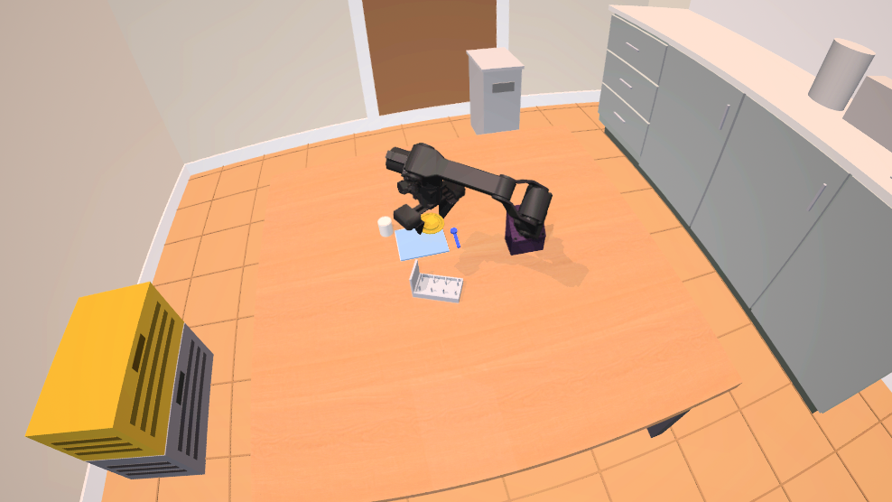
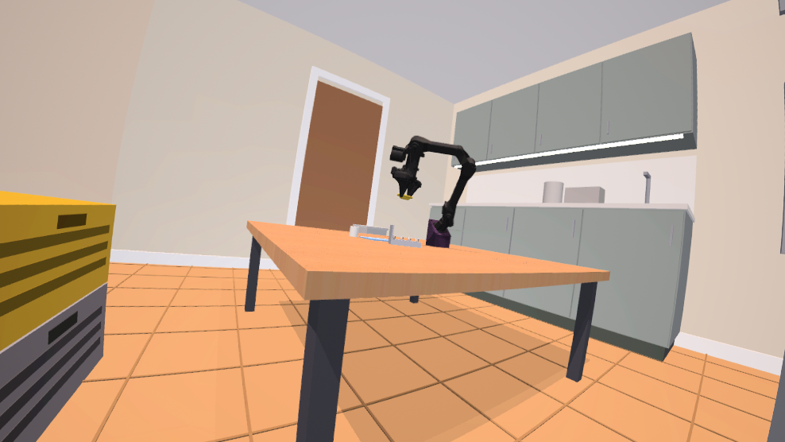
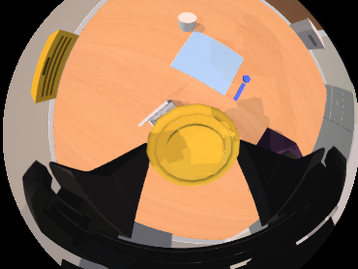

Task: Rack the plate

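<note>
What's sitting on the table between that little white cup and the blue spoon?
The pale blue mat lies between the white cup and the blue spoon; the top view shows it, with the gripper holding the yellow plate above.

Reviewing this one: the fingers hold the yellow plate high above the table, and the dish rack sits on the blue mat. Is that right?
One detail is wrong. The dish rack sits on the bare table, apart from the blue mat, as the top view shows. The rest stands: the gripper holds the yellow plate high above the table.
</note>
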Controlling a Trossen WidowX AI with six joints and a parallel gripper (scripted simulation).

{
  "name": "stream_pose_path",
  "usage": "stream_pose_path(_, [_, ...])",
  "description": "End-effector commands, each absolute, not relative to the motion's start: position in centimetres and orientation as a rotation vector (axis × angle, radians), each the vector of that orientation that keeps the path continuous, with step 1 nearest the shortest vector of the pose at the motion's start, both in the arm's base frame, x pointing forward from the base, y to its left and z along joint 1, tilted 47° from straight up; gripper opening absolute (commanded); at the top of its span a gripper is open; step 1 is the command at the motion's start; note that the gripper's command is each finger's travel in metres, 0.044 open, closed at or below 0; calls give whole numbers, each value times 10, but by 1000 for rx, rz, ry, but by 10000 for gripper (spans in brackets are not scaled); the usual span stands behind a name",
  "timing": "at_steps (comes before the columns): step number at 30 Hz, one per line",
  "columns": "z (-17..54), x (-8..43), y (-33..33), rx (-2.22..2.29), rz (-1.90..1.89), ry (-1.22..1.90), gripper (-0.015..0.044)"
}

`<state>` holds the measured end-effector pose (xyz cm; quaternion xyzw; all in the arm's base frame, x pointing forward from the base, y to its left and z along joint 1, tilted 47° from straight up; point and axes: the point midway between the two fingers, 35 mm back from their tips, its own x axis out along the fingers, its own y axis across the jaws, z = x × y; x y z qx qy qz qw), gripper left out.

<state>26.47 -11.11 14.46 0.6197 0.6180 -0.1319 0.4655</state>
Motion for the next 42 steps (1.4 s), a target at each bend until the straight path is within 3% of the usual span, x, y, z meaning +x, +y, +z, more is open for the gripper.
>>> stream_pose_path(1, [156,257,-95,1627,-431,1516,0])
stream_pose_path(25, [193,195,-12,2235,-1107,1370,0])
stream_pose_path(42, [165,187,-3,1979,-1199,1376,0])
